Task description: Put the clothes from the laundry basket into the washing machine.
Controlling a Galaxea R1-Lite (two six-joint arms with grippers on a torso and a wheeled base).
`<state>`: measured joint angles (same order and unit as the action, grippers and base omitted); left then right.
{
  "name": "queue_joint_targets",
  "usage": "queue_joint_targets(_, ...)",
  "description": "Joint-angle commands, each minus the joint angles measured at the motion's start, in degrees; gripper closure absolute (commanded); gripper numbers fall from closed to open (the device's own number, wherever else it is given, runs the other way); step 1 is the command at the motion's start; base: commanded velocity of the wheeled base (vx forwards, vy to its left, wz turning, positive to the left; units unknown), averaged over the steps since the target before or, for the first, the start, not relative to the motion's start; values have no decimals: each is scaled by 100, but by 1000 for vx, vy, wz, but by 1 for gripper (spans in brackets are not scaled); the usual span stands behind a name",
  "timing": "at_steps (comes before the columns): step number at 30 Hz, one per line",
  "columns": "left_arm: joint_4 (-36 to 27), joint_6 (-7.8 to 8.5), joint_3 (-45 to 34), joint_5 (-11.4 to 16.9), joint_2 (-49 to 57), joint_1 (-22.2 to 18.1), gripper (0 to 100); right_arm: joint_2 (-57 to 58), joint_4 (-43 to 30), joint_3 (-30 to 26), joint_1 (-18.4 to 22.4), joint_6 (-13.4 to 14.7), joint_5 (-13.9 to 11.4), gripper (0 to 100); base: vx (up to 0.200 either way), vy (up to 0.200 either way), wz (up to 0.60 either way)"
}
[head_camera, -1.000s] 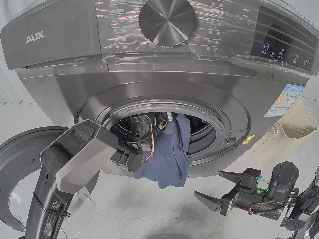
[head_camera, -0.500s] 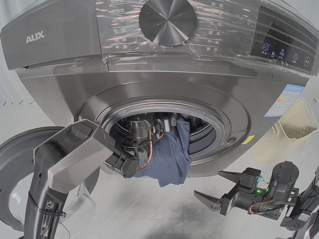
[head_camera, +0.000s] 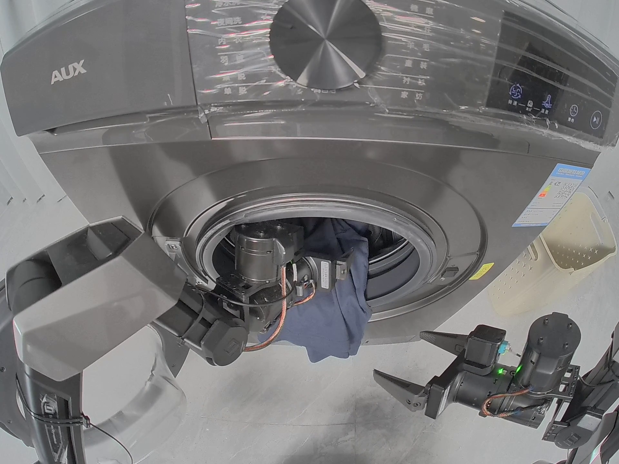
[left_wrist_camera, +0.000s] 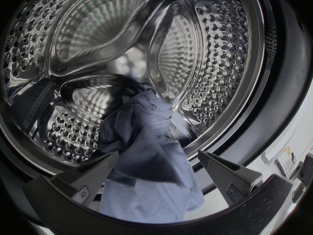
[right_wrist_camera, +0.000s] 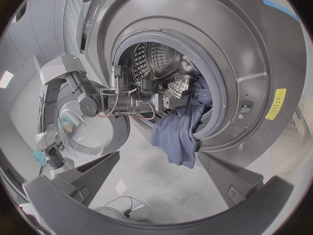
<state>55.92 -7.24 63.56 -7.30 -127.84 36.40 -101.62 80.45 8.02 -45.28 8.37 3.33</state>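
Note:
A dark blue garment point(head_camera: 335, 304) lies draped over the lower lip of the washing machine's point(head_camera: 129, 162) round opening, half inside the drum point(left_wrist_camera: 97, 43) and half hanging outside. My left gripper point(head_camera: 338, 267) stands at the opening, open, its fingers point(left_wrist_camera: 94, 172) spread on either side of the cloth point(left_wrist_camera: 146, 141) without pinching it. From the right wrist view the garment point(right_wrist_camera: 181, 128) hangs down towards the floor beside the left gripper point(right_wrist_camera: 172, 101). My right gripper point(head_camera: 400, 356) hovers open and holds nothing, low in front of the machine and to the right of the garment.
The machine's door point(head_camera: 26, 291) stands swung open at the left, behind my left arm. A cream laundry basket point(head_camera: 570, 246) sits to the right of the machine. Grey floor point(head_camera: 290, 407) lies free in front of the opening.
My left arm has drawn back out of the drum, towards the left and nearer. The garment stays draped over the lip. The right arm has barely moved.

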Motion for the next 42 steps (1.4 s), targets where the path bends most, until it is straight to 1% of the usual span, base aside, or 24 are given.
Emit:
queue_joint_targets(1,-64,3,359,141,-303,43,0,11,6,24,-34,-3,1,0,0,0,0)
queue_joint_targets(2,-64,3,359,141,-303,43,0,11,6,24,-34,-3,1,0,0,0,0)
queue_joint_targets(3,-81,12,473,264,-531,60,0,2,-3,6,-34,6,1,0,0,0,0)
queue_joint_targets(5,-81,47,570,273,-672,78,0,2,-3,15,-34,6,1,0,0,0,0)
queue_joint_targets(11,-64,74,886,291,-1067,60,0,19,-3,24,-34,6,10,0,0,0,0)
queue_joint_targets(16,-37,109,1000,282,-1313,86,0,2,-3,33,-34,-3,10,0,0,0,0)
queue_joint_targets(17,-28,118,1009,291,-1340,95,100,2,-3,42,-34,-3,10,0,0,0,0)
queue_joint_targets(18,-20,170,1053,291,-1428,122,100,-7,-3,68,-43,6,10,0,0,0,0)
queue_joint_targets(20,-20,170,1062,291,-1436,122,100,-7,-3,68,-43,6,10,0,0,0,0)
queue_joint_targets(21,-20,206,1299,291,-1595,122,100,2,-3,68,-34,6,10,0,0,0,0)
queue_joint_targets(27,-28,188,1756,273,-1744,60,100,2,-3,147,-43,6,10,0,0,0,0)
queue_joint_targets(31,-11,144,2160,150,-1700,-98,100,2,-3,138,-34,6,10,0,0,0,0)
queue_joint_targets(33,-20,126,2521,-34,-1683,-230,100,2,-3,156,-34,6,10,0,0,0,0)
queue_joint_targets(35,-46,109,2811,-131,-1709,-335,100,2,-3,165,-34,-3,10,0,0,0,0)
queue_joint_targets(38,-107,100,3136,-193,-1753,-467,100,-24,-3,182,-34,6,10,0,0,0,0)
queue_joint_targets(41,-116,100,3268,-201,-1797,-529,100,-24,-3,191,-34,6,10,0,0,0,0)
queue_joint_targets(42,-125,100,3470,-245,-1867,-573,100,-24,-3,191,-34,6,10,0,0,0,0)
